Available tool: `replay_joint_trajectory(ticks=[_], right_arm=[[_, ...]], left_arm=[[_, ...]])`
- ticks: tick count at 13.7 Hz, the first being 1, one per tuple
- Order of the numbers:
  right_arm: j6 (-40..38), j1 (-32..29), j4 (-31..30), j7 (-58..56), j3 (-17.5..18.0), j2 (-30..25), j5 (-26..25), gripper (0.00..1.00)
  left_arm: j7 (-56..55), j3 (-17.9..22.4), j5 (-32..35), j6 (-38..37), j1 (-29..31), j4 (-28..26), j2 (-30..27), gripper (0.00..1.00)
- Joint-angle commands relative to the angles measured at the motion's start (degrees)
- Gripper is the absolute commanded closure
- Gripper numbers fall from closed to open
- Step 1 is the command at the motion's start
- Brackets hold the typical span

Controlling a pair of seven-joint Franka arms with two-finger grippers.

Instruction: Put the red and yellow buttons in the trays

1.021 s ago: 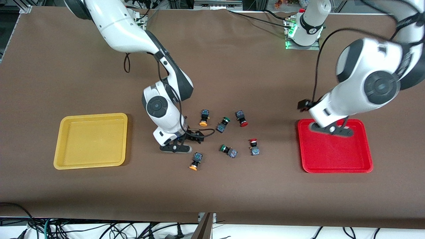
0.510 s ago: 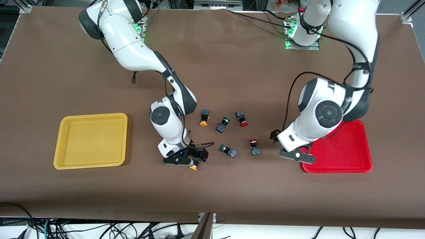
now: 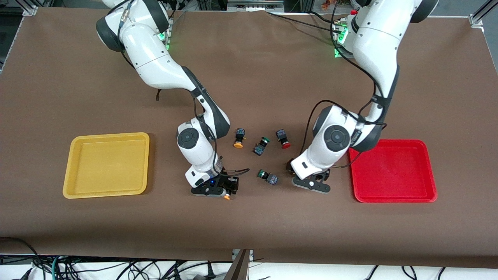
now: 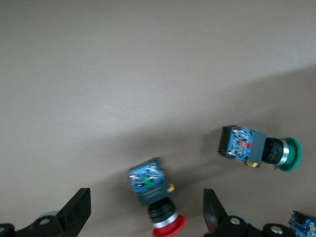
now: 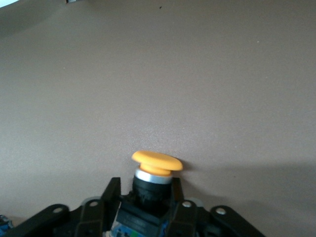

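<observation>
My right gripper (image 3: pixel 226 191) is shut on an orange-yellow-capped button (image 3: pixel 227 197) low at the table; in the right wrist view its fingers (image 5: pixel 111 196) clamp the dark body and the cap (image 5: pixel 157 163) sticks out. My left gripper (image 3: pixel 311 182) is open and straddles a red-capped button (image 4: pixel 154 196), which the arm hides in the front view; its fingers (image 4: pixel 75 215) stand apart from it on both sides. A second yellow-capped button (image 3: pixel 238 139) and a second red-capped button (image 3: pixel 283 139) lie farther from the camera. The yellow tray (image 3: pixel 106 135) and the red tray (image 3: pixel 393 171) hold nothing.
Two green-capped buttons lie between the grippers: one (image 3: pixel 261 145) among the farther buttons, one (image 3: pixel 267 177) beside my left gripper, also in the left wrist view (image 4: pixel 259 149). The yellow tray is at the right arm's end, the red tray at the left arm's end.
My left arm swung from over the red tray to the red-capped button beside it. My right gripper moved down onto the nearest yellow-capped button and closed on it.
</observation>
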Motion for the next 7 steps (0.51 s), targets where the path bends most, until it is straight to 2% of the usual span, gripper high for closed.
replay_joint_trajectory(ticks=[1, 5, 7], right_arm=[[-0.36, -0.68, 2.14, -1.63, 0.31, 0.89, 0.23, 1.0], [-9.04, -2.7, 2.14, -4.87, 0.75, -3.58, 0.76, 1.0], [-15.36, -5.77, 1.71, -12.74, 0.84, -5.87, 1.02, 1.0]], left_arm=[[-0.6, 0.99, 2.01, 5.14, -0.79, -0.35, 2.69, 0.0], [-0.51, 0.99, 2.45, 7.0, -0.79, -1.24, 4.01, 0.0], [-0.6, 0.91, 2.45, 7.0, -0.79, -1.94, 4.45, 0.03]])
